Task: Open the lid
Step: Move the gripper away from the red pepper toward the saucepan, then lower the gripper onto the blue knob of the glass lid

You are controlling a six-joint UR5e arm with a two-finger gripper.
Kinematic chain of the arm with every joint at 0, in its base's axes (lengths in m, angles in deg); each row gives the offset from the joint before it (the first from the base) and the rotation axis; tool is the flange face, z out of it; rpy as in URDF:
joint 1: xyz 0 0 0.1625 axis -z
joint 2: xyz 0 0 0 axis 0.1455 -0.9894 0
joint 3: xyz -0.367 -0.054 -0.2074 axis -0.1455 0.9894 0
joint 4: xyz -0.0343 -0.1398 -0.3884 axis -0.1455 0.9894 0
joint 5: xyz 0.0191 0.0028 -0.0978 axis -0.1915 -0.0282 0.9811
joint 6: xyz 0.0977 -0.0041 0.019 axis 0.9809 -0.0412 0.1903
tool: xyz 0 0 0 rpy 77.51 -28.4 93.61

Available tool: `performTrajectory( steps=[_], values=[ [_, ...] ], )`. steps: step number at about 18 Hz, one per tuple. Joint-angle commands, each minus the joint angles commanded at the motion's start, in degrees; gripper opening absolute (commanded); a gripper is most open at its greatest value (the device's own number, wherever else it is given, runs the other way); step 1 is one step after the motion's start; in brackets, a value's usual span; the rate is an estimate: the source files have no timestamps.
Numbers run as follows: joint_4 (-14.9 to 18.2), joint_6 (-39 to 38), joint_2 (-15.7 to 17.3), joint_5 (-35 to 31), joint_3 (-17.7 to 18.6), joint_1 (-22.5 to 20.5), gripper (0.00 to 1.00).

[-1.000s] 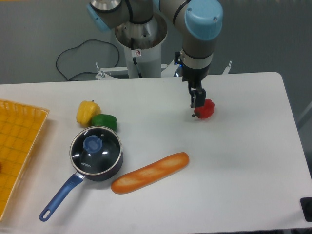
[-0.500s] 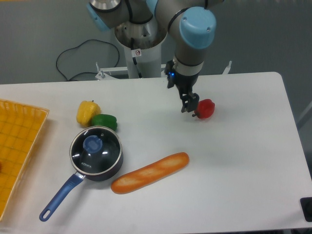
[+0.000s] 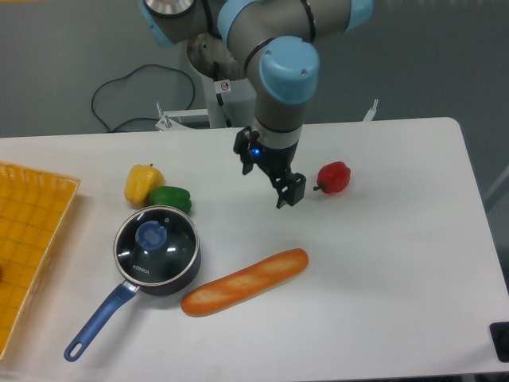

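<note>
We look from one fixed camera set high at the front of the white table (image 3: 398,302), facing down and across it toward the arm's base (image 3: 231,79) at the far edge. We stand far enough back to take in nearly the whole tabletop, from the yellow tray (image 3: 32,239) cut off at the left edge to the right rim.

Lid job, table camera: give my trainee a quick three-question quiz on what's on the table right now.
1. True or false: the lid sits on the saucepan.
2. Which item lies nearest the end effector? A) red pepper B) yellow pepper C) orange tray
3. What lies just right of the saucepan, running diagonally?

Key:
1. True; the blue knob faces up, with the lid closed on the pan.
2. A.
3. The baguette.
</note>
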Motion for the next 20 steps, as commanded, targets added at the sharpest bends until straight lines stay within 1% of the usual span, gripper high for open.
performTrajectory(
  steps=[1,3,6,7,10,12,17,20],
  values=[
    [-0.1,-0.5,0.1,-0.1,0.0,0.1,1.00],
    [-0.9,-2.9,0.0,-0.2,-0.1,1.8,1.00],
    [-3.1,-10.7,-1.3,-1.0,0.0,6.1,1.00],
    [-3.4,-12.8,-1.9,-2.0,0.0,7.6,1.00],
    [-4.8,-19.4,-3.9,-8.0,-0.1,11.4,1.00],
    [-6.7,-24.0,-4.7,-8.4,-0.4,13.0,1.00],
    [-6.9,-29.7,-5.4,-8.2,-0.9,15.8,1.00],
    [-7.3,-30.6,-6.1,-8.2,-1.0,17.6,1.00]
  ],
)
